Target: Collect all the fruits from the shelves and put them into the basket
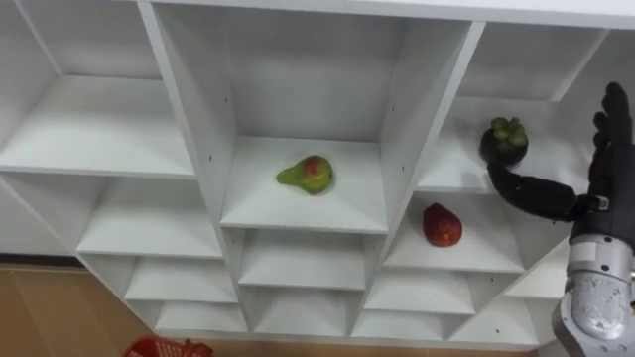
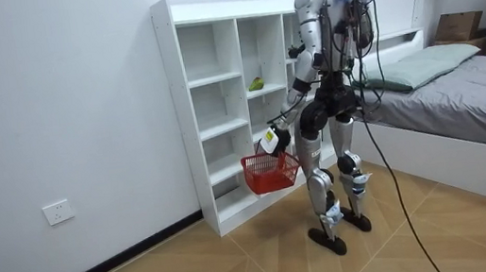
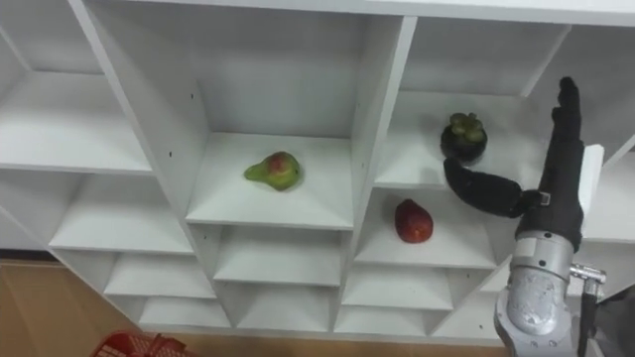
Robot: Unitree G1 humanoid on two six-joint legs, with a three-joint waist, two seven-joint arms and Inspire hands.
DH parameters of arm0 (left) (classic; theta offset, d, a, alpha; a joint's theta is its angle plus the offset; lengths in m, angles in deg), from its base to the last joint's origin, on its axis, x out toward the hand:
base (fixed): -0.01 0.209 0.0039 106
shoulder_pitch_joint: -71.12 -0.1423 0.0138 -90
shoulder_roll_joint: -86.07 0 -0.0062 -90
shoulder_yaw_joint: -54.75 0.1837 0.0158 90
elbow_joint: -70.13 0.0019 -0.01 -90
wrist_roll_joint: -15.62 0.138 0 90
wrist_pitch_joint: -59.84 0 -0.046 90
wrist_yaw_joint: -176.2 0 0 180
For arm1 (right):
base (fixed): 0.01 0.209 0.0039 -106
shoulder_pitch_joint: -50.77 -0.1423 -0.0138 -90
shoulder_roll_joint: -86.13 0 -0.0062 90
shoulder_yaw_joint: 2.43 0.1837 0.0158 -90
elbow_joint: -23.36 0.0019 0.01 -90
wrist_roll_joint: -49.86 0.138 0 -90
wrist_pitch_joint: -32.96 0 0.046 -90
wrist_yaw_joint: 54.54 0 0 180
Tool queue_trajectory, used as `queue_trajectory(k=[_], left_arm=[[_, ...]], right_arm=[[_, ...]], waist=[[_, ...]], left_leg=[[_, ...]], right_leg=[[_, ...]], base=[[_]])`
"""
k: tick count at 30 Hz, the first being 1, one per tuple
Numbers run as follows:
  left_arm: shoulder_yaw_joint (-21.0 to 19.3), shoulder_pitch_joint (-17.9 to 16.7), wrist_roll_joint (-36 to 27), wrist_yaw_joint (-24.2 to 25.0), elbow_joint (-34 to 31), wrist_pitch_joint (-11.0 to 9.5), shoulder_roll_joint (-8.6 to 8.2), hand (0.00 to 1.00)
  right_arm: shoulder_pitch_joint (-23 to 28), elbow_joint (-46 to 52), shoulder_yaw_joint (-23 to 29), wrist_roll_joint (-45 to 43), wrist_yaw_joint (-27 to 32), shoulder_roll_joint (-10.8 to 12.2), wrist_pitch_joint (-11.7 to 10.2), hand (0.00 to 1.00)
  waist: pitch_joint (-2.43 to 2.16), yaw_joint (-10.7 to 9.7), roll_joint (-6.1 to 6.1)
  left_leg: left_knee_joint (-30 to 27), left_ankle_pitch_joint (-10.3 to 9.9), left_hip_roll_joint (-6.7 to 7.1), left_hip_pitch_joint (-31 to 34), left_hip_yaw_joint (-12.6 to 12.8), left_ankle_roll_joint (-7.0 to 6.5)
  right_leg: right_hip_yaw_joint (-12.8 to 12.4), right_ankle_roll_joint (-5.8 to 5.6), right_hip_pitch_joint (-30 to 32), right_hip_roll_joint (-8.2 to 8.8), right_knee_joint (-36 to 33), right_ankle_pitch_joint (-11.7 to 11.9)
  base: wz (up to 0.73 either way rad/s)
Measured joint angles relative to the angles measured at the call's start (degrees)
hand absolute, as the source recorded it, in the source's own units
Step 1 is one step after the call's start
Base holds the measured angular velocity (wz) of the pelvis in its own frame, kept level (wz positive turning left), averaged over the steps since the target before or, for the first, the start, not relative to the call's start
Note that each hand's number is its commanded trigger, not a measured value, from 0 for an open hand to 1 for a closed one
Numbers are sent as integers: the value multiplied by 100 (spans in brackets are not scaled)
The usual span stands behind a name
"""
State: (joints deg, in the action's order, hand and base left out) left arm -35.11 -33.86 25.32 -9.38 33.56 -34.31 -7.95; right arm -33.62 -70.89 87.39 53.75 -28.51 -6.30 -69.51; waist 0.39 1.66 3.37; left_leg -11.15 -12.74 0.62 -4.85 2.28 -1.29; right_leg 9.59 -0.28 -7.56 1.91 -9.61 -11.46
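The robot stands at the white closet [image 1: 397, 119], right hand [image 1: 607, 174] raised beside the mangosteen [image 1: 504, 139], fingers straight and spread, holding nothing. A pear [image 1: 307, 174] lies in the middle compartment, a red fruit [image 1: 442, 225] one shelf below the mangosteen. The left hand [image 2: 274, 139] clasps a red basket [image 2: 270, 172].

Bedroom: bed [image 2: 475, 89], white shelving [image 2: 177, 117].

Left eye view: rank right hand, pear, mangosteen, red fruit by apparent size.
1. right hand, open, nearest the camera.
2-3. mangosteen and pear: look alike, unranked.
4. red fruit, slightly smaller, one shelf below the mangosteen.
Aside: left hand holds the red basket, room view.
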Motion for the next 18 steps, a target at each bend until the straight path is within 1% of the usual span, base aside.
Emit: queue_trajectory(k=[5, 11, 18], left_arm=[[-7, -8, 1, -2, -8, -1, 1, 100], [-7, -9, 1, -1, -8, 0, 1, 100], [-4, -14, 1, -1, -6, 0, 2, 100]], right_arm=[[-172, 0, 2, -1, -360, 0, -1, 0], [-180, -1, 2, -1, -615, 0, 0, 0], [-241, -192, 2, -13, -625, 0, 4, 0]], waist=[[13, 20, 44], [15, 18, 60], [12, 21, 73]], left_leg=[[-16, 1, 3, 6, -31, -1], [-19, 1, 4, 10, -66, 0], [-22, 1, 5, 14, -88, 0]], right_leg=[[42, 0, -19, 6, 7, 0], [85, 0, -32, 8, 7, 0], [149, 0, -43, 13, 6, 0]], base=[[4], [2], [1]])
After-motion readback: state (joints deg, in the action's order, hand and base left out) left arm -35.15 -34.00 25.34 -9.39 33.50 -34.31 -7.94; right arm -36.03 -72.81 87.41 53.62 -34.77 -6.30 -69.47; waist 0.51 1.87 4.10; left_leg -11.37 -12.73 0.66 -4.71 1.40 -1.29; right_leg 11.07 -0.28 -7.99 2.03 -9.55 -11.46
